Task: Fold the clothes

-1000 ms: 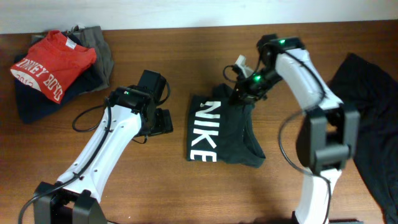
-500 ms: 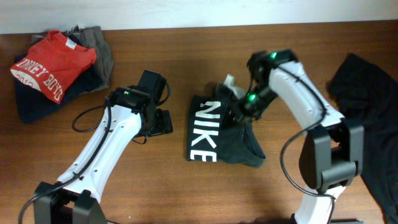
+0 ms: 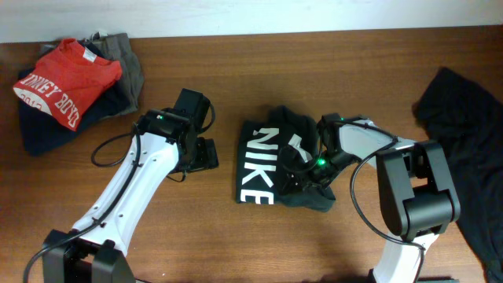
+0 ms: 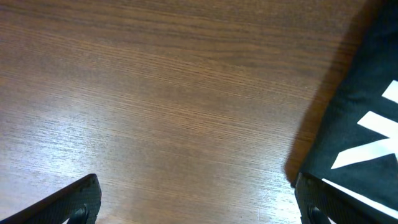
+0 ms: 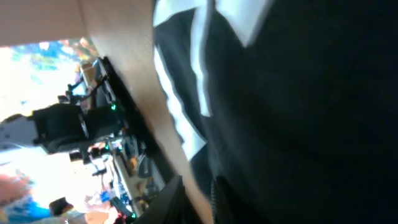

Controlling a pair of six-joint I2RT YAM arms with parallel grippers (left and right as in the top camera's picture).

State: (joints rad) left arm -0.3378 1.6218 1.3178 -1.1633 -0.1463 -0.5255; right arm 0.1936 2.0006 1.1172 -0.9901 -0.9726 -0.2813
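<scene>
Tee point(image 3: 258, 169) limp, light: pinch hem corners. Left gripper point(image 3: 207, 153) gaping wide beside tee; right gripper point(image 3: 308, 171) on tee, grip unclear

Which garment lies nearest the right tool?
The black T-shirt with white NIKE lettering, mid-table; the right tool is over it. The red-topped pile lies far left, the plain black garment far right.

T-shirt point(image 3: 257, 169) at centre, clothes pile point(image 3: 67, 85) far left
</scene>
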